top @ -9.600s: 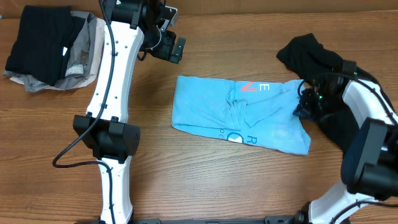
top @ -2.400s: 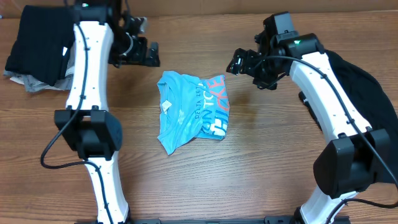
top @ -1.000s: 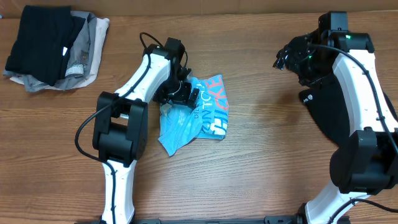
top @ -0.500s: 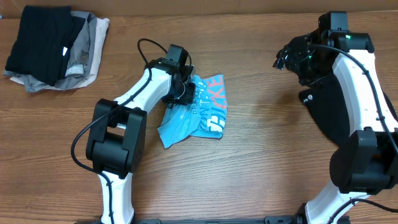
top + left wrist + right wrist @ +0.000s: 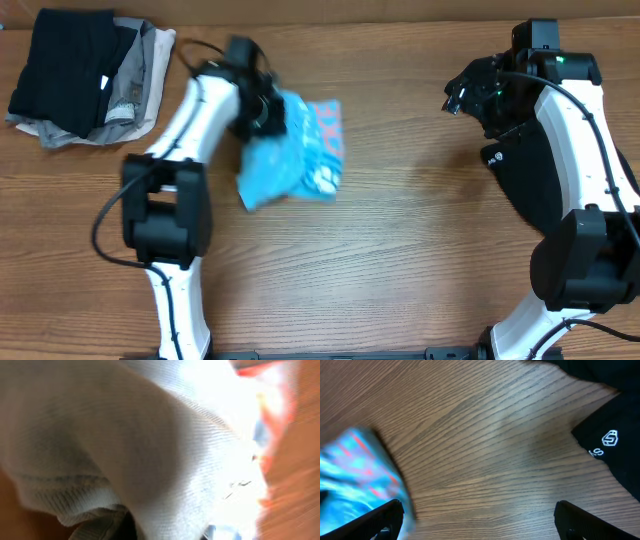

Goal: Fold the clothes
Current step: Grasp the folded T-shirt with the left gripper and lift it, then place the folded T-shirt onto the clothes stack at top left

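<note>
At the far left, a stack of folded garments (image 5: 75, 75) sits at the back corner of the table (image 5: 400, 280). Just right of it, the left fingers (image 5: 264, 112) are clamped on a bunch of the light blue T-shirt (image 5: 295, 150). The shirt trails from them as a blurred, rough bundle near the back middle, and the left wrist view shows only pale knit cloth pressed close. The step in hand is probably carrying the bundle to the stack. The next move calls for letting it down loosely on the stack. Farther right, the right fingers (image 5: 590, 522) stand wide apart and empty above bare wood. The black garment (image 5: 612, 420) lies just beside them and is likely the next piece to spread.
</note>
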### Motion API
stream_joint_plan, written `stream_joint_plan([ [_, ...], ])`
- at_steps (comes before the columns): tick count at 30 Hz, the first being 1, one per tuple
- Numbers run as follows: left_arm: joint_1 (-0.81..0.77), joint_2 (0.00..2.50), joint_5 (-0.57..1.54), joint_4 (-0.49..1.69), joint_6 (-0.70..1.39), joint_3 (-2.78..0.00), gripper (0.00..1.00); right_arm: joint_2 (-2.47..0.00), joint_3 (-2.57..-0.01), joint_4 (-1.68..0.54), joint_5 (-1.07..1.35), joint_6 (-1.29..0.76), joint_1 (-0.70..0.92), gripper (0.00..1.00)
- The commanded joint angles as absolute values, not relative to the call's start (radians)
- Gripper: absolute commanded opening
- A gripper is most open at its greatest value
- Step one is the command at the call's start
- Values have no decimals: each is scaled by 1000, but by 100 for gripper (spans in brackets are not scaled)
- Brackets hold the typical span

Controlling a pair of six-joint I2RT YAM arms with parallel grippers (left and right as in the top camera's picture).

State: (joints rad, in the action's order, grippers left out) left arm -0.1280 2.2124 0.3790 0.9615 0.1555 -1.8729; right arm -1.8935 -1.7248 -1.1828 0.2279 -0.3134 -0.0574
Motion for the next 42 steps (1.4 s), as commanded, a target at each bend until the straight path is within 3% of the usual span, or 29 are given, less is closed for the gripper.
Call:
stream_joint_plan([
  [1, -62, 2107, 496, 969, 157, -1987, 4, -1878, -1721, -1181, 217, -306, -57, 100],
  [13, 155, 2059, 570, 868, 302, -2212, 4, -1878, -1721, -1197, 218, -307, -57, 100],
  [24, 422, 2085, 567, 587, 600, -2219, 4, -1878, -1721, -1229, 218, -306, -54, 100],
  [33, 474, 2179, 482, 424, 751, -2219, 4, -1878, -1721, -1264, 218, -307, -52, 100],
  [42, 498, 2282, 367, 440, 781, -2218, 4, -1878, -1721, -1282, 225, -307, -52, 100],
])
